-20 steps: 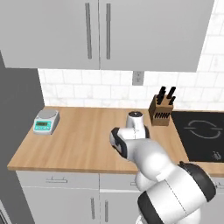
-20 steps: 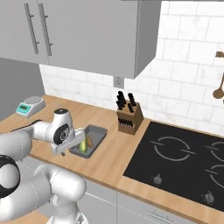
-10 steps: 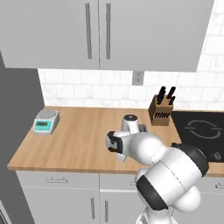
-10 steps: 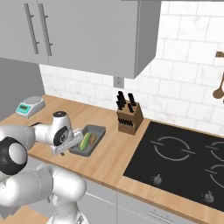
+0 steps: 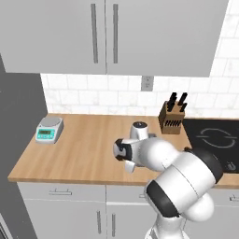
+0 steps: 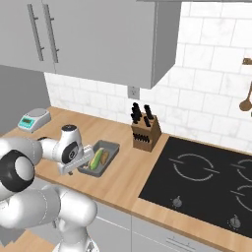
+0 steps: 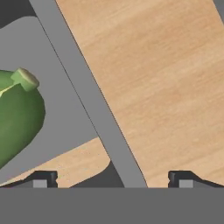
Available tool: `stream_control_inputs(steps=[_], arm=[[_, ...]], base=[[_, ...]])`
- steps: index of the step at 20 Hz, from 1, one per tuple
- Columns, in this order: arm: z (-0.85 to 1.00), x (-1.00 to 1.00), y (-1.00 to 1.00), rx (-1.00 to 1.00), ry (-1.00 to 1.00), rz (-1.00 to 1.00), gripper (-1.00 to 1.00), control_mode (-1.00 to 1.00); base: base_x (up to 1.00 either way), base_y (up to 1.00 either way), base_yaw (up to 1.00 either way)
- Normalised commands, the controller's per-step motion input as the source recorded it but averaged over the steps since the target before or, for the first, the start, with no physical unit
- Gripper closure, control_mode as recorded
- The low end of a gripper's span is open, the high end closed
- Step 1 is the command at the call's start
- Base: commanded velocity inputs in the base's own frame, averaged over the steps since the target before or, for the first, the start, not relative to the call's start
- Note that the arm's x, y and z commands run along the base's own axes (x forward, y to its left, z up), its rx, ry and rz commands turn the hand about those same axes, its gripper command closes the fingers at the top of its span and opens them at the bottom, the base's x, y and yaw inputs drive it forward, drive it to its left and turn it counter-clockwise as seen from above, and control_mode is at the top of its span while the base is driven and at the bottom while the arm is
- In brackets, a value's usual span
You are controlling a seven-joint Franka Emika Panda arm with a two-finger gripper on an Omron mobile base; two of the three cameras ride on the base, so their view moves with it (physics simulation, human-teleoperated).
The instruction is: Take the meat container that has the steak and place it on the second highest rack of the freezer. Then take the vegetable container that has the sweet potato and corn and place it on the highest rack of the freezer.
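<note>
On the wooden counter [image 6: 128, 172] the vegetable container [image 6: 109, 146] holding the corn [image 6: 97, 158] sits near the knife block [image 6: 144, 132]. Our gripper [image 7: 111, 175] straddles its rim, jaws fully spread, holding nothing. We judge the grasp is next: lower and close.

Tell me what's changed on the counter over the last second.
The arm swung its hand lower over the near end of the vegetable container; the fingers stand open astride its rim, nothing gripped. The corn shifted and turned in the container; the scale and knife block stayed put.
</note>
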Motion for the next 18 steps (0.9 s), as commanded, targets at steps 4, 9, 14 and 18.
stream_control_inputs(steps=[4, 9, 14, 18], arm=[[-0.23, 0.0, -0.03, -0.01, 0.0, -0.23, 1.0, -1.0], [-0.05, -0.49, -0.16, 0.0, -0.05, -0.14, 1.0, -1.0], [0.0, -0.56, -0.09, 0.0, -0.02, -0.1, 1.0, -1.0], [0.41, -0.09, 0.11, 0.0, 0.0, -0.05, 1.0, -1.0]], base=[[0.0, 0.0, 0.0], [0.0, 0.0, 0.0], [0.0, 0.0, 0.0], [0.0, 0.0, 0.0]])
